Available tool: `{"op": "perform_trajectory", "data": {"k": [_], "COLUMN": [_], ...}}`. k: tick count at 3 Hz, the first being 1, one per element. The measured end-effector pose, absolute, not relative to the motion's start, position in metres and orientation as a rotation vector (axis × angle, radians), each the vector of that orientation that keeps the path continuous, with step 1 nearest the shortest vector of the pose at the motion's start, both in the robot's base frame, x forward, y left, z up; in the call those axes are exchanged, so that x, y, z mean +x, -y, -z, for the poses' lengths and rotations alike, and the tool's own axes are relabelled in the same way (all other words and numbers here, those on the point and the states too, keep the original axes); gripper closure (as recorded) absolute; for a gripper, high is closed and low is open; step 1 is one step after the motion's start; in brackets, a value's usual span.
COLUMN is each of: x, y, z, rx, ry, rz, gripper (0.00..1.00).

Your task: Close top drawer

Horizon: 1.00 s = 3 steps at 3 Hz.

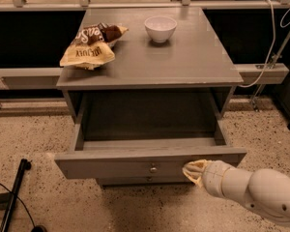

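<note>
The top drawer (121, 164) of the grey cabinet is pulled partly out, and its inside looks empty. Its flat grey front faces me with a small round metal knob (153, 168) at the middle. My gripper (193, 170) comes in from the lower right on a white arm (256, 190). Its tan tip touches the drawer front to the right of the knob. Below the front, a second knob (146, 180) of a lower drawer just shows.
On the cabinet top (183, 62) lie a yellow and brown chip bag (85, 55) and a white bowl (160, 28). A black pole (12, 197) lies on the speckled floor at left. A white cable (270, 37) hangs at right.
</note>
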<state>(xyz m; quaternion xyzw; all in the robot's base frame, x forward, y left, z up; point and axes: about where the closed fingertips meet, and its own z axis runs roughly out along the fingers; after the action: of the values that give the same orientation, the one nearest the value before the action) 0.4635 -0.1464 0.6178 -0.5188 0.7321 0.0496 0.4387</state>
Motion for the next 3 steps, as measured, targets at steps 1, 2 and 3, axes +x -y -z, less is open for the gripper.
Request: {"op": "perform_trajectory", "data": {"k": [1,2,3], "x": [0.475,0.491,0.520], "y": [0.148,0.147,0.133], "z": [-0.618,-0.615,-0.621], "rx": [-1.311,-1.341,-1.377], "ry": [-1.734,-1.668,-1.615], "rz": [-0.127,-0.126,-0.121], "gripper": [1.00,1.00,1.00]}}
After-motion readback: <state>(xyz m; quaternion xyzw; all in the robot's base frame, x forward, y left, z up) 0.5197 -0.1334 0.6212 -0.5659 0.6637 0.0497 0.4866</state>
